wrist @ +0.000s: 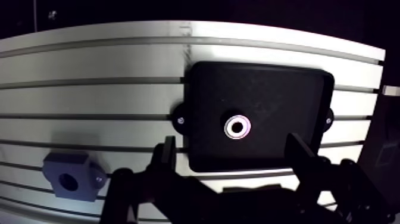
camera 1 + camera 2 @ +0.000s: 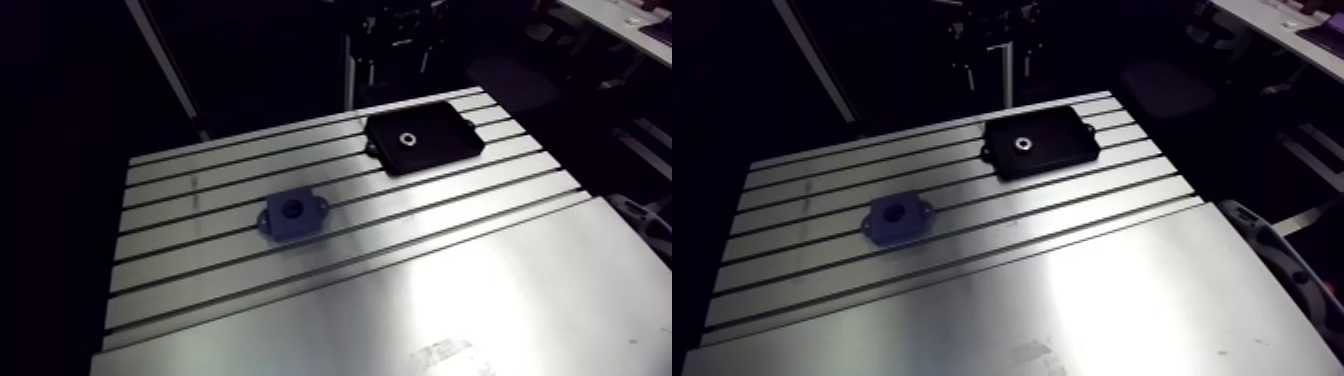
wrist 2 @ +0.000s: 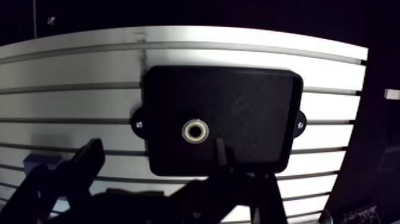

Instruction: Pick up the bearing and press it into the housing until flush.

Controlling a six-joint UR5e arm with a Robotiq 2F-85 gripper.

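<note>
The bearing, a small silver ring, lies left of the middle in a flat black tray bolted to the table. My gripper hangs above the tray, open and holding nothing. The bearing sits just ahead of the gap between the two dark fingers. The blue housing, a block with a round bore and side lugs, rests on the table well off to the side of the gripper. In the arm view the housing is mid-table and the tray with the bearing lies at the far right.
The slotted aluminium table has a smooth plate across its near part. Its far edge runs just behind the tray, and beyond it the room is dark.
</note>
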